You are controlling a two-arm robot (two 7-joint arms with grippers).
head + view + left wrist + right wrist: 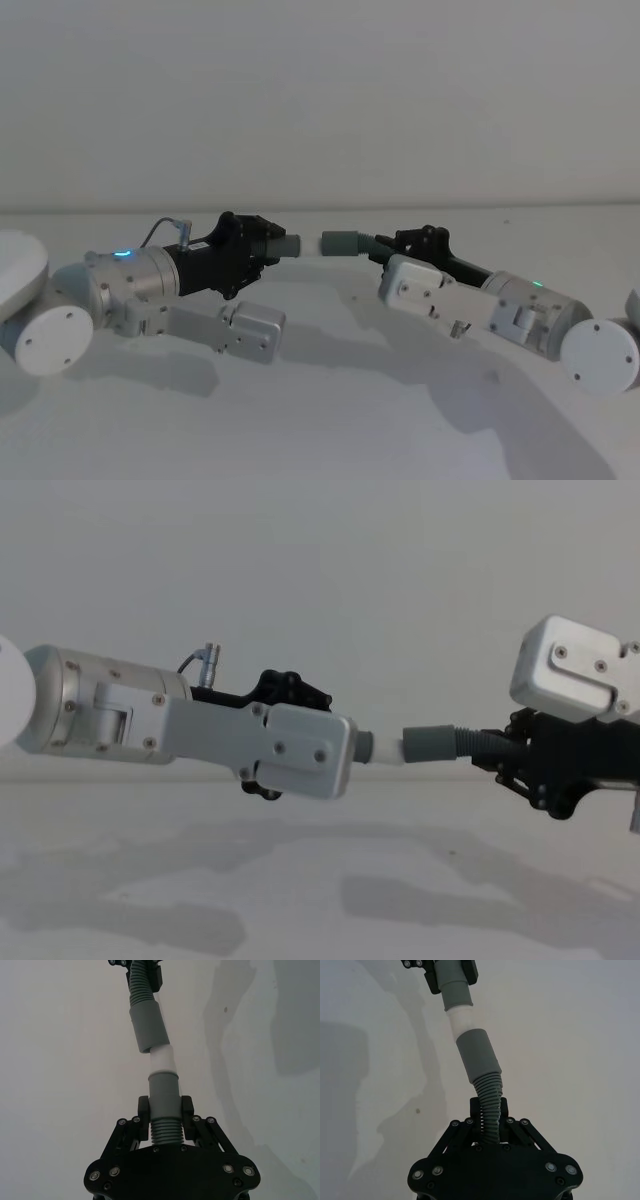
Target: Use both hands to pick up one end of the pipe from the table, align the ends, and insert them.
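The left gripper (165, 1115) grips one hose piece (164, 1110) by the rear end of its cuff, held above the table (330, 400), left of centre; the right gripper (488, 1112) clamps the ribbed body of the other hose piece (489, 1110), right of centre; the pale tip (162, 1062) meets the wider cuff (148, 1027), the two slightly angled.

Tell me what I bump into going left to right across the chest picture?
Silver-grey left arm → black plastic left gripper → narrow grey cuff with pale tip → wider dark-grey cuff → black plastic right gripper → silver-grey right arm block.
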